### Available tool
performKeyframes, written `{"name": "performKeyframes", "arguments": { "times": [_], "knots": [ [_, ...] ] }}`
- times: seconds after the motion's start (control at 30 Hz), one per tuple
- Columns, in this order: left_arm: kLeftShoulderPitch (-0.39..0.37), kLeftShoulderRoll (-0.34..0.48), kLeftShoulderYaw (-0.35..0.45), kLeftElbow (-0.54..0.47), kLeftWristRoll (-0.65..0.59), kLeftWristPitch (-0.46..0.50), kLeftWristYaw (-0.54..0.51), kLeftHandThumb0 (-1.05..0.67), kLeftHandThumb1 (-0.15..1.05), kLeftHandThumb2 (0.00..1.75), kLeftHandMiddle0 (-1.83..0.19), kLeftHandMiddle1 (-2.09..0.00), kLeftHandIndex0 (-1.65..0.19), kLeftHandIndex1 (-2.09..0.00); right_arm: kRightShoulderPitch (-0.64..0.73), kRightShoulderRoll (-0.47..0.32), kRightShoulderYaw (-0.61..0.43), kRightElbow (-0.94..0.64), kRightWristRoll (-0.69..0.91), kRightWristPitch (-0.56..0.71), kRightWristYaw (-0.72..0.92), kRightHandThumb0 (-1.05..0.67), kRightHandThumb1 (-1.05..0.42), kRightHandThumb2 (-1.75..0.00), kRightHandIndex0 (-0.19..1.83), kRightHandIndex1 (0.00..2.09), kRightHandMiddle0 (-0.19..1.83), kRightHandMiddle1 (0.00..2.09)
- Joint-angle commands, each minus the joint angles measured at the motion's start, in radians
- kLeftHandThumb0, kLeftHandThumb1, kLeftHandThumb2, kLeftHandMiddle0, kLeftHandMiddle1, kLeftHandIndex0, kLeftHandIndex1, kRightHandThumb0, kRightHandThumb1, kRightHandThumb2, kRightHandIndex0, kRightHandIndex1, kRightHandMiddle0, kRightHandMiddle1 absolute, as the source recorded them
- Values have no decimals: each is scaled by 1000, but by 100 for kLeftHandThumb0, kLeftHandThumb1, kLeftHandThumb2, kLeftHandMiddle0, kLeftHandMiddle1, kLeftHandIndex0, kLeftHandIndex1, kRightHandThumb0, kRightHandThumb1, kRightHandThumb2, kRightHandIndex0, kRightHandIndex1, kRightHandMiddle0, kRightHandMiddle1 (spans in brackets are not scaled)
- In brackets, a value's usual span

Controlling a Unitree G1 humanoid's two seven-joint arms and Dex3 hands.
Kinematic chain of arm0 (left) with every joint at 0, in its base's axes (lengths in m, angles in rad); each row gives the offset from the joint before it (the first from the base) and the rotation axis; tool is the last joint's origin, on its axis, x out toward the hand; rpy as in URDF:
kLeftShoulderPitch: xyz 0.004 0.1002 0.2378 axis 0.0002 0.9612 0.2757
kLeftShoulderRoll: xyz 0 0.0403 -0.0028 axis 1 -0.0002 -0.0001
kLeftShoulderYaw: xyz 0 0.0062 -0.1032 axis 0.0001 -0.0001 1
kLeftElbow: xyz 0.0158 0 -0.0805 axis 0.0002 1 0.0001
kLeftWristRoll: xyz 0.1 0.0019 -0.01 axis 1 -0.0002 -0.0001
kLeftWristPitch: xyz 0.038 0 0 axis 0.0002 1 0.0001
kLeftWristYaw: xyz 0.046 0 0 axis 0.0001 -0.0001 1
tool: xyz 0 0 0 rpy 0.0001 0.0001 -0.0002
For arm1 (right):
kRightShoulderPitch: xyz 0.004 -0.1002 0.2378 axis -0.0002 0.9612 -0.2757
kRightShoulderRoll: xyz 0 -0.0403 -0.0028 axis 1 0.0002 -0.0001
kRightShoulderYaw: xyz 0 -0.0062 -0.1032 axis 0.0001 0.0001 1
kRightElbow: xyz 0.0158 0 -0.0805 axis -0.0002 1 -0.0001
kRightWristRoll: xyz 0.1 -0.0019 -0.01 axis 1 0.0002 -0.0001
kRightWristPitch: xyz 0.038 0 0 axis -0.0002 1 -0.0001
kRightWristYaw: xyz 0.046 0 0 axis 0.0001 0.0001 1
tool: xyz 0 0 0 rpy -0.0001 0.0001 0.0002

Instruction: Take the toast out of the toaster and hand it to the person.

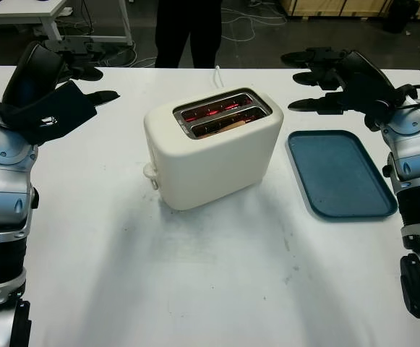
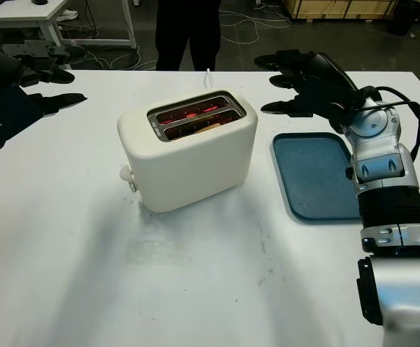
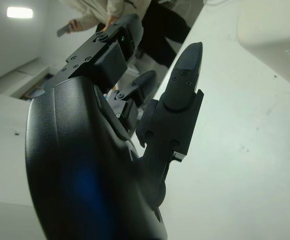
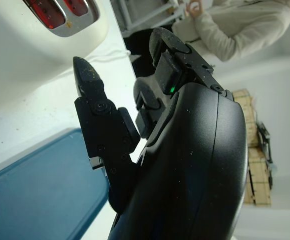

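Note:
A cream two-slot toaster (image 1: 213, 148) stands in the middle of the white table, and both slots glow red inside. A tan edge of toast (image 1: 233, 123) sits low in the nearer slot. My left hand (image 1: 97, 83) hovers open over the table's far left, well away from the toaster. On the far right my right hand (image 1: 296, 81) is open too, raised beyond the tray's far end and level with the toaster's top. A person (image 1: 188, 32) in dark trousers stands behind the table's far edge, wearing a light top (image 4: 224, 30).
A flat blue tray (image 1: 340, 173) lies to the right of the toaster. The toaster's white cord (image 1: 217, 72) runs off the far edge. Cables and a white desk leg (image 1: 50, 25) are on the floor behind.

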Motion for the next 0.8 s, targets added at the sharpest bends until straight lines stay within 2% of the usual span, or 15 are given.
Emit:
{"name": "performKeyframes", "arguments": {
  "times": [0.0, 0.5, 0.63, 0.77],
  "knots": [
    [5, 7, -6, -7, 9, 7, -6, -30, 85, 0, -52, -59, -73, -2, 2, -4, -1, -6, 4, 10, -5, -20, -83, 0, 52, 1, 49, 1],
    [1, 1, -6, -13, 4, 24, -5, -27, 85, 0, -52, -56, -72, -1, 1, 1, -11, -10, 20, 8, -3, -19, -82, 0, 51, 0, 49, 0],
    [0, -2, -4, -16, -1, 27, -6, -28, 85, 0, -52, -56, -72, -1, -13, -5, 3, 4, -11, -26, -28, -26, -79, 0, 55, 2, 52, 2],
    [3, 1, -4, -11, 1, 13, -4, -26, 85, 0, -53, -57, -73, -1, -46, 18, -31, -5, 49, -14, -17, -19, -77, 0, 56, 2, 53, 2]
  ]
}}
